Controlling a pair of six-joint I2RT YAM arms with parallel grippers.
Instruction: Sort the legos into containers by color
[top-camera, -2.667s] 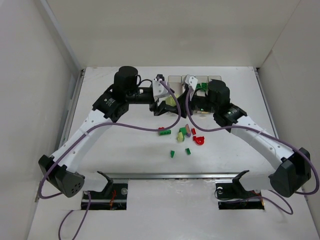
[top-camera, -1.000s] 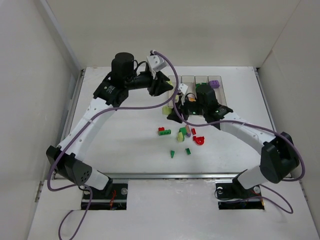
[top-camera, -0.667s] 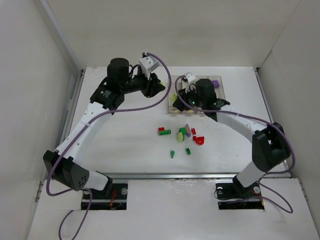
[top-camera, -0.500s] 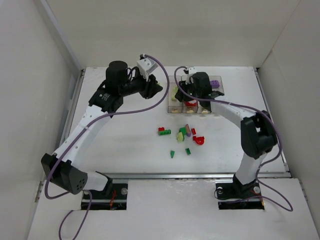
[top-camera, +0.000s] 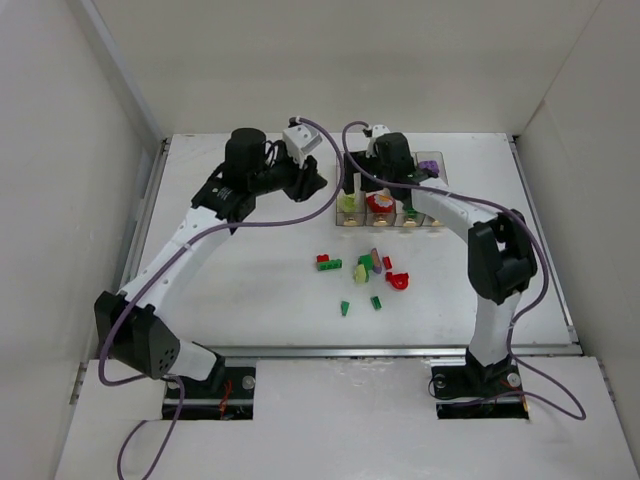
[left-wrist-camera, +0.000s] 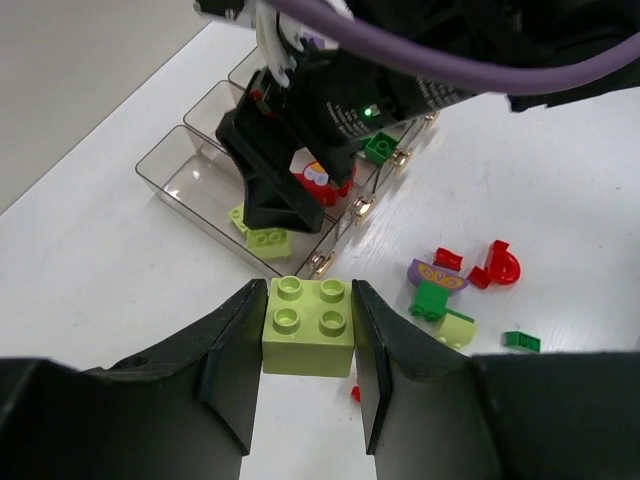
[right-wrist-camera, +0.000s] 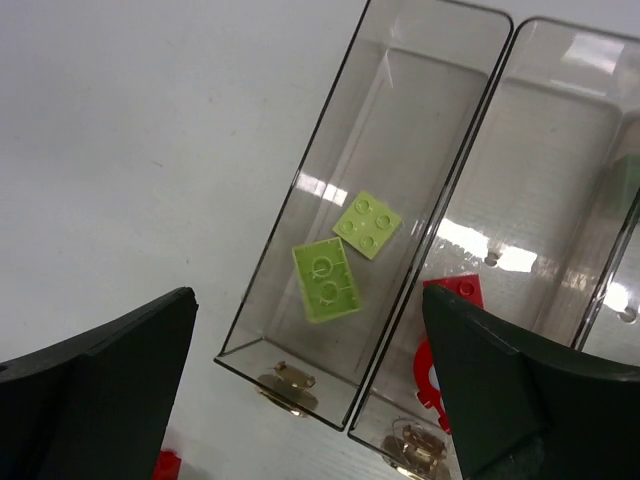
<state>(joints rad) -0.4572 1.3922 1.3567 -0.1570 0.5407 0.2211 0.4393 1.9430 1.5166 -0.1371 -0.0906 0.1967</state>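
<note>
Your L gripper (left-wrist-camera: 307, 305) pinches a yellow-green 2x2 lego brick (left-wrist-camera: 308, 322) just left of the bin row (top-camera: 432, 200), above the bench (top-camera: 250, 270). R gripper (right-wrist-camera: 308, 300) is spread wide over the leftmost bin (right-wrist-camera: 400, 120), w/ two yellow-green bricks (right-wrist-camera: 326, 280) inside. Loose legos (top-camera: 365, 268) lie nearer.

White table (top-camera: 262, 300), plain white walls (top-camera: 330, 60) on three sides
</note>
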